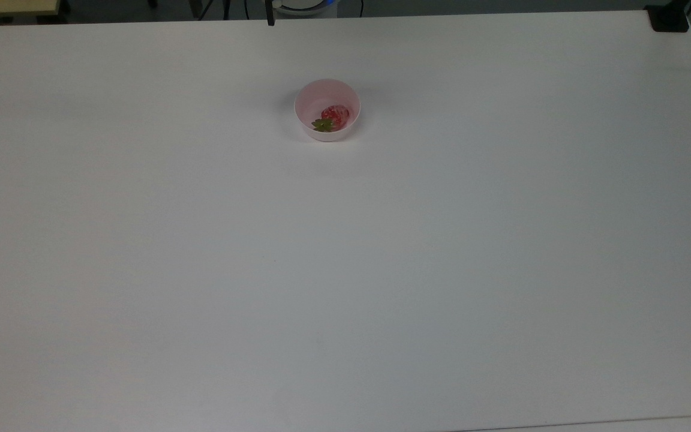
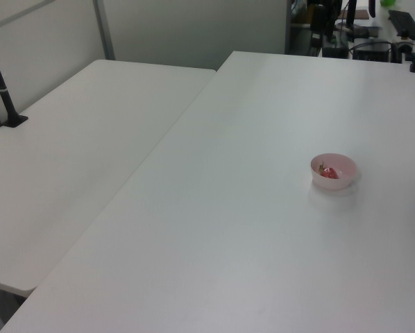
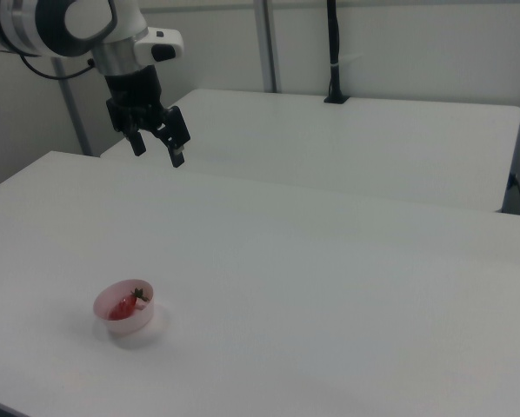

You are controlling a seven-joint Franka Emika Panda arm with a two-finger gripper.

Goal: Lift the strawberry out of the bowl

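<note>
Right view: open pincer high above strawberry in bowl

No readable text, labels or numbers anywhere

Strawberry lying inside pink bowl on white table.
</note>
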